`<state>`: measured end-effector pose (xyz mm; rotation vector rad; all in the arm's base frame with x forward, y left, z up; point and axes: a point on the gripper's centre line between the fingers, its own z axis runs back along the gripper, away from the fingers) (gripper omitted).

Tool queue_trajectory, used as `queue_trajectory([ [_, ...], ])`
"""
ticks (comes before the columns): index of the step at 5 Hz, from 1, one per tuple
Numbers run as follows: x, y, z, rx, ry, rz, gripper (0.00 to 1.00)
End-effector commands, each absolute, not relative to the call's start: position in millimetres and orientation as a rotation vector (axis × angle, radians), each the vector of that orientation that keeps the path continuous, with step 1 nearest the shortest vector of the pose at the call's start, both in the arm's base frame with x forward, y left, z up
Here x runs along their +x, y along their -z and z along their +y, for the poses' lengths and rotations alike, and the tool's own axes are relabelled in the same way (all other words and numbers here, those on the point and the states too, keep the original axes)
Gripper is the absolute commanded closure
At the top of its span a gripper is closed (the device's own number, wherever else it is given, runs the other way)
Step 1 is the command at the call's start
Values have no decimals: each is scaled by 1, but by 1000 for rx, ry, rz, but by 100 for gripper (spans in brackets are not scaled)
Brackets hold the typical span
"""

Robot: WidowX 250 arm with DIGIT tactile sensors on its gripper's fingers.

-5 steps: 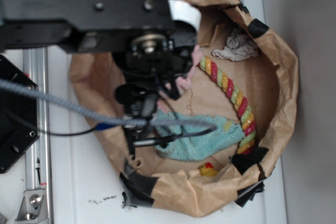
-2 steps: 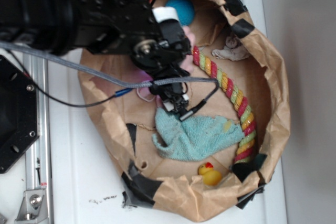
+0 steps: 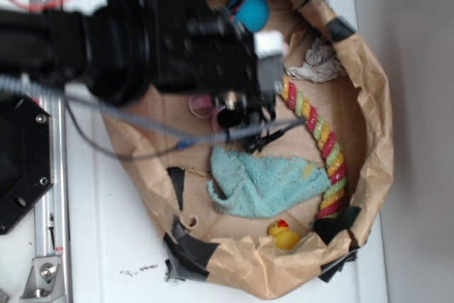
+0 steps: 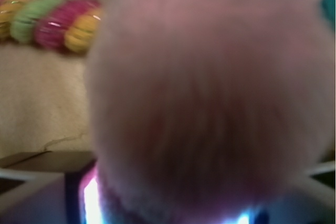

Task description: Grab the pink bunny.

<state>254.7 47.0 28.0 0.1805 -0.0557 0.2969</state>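
The pink bunny (image 4: 210, 87) fills most of the wrist view as a blurred, pale pink fuzzy mass right against the camera. Outside, only a bit of its pink shows by the white part of the wrist, because the black arm covers its body. My gripper (image 4: 178, 177) has come down around the bunny. Grey finger edges (image 4: 31, 179) show at the lower corners, wide apart, with a thin lit gap on the left. In the exterior view the gripper (image 3: 241, 115) is mostly hidden under the wrist.
Everything lies in a crumpled brown paper bag (image 3: 376, 125) with raised walls. A striped rope toy (image 3: 319, 140) curves along the right. A teal cloth (image 3: 259, 186), a yellow duck (image 3: 284, 235), a blue ball (image 3: 252, 10) and a greyish-white rag (image 3: 316, 65) lie around it.
The arm has swung toward the back of the bag and dropped lower, off the teal cloth. It now hides most of the bunny, which showed pink beside the wrist earlier.
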Motion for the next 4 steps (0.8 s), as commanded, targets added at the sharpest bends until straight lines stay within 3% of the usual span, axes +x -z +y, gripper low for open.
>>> queue_trajectory([
  [1, 248, -134, 48, 97, -280, -81, 100],
  [2, 244, -162, 50, 37, -335, -19, 100],
  [3, 242, -174, 48, 30, -373, -75, 100],
  [4, 242, -172, 50, 33, -400, -36, 100],
])
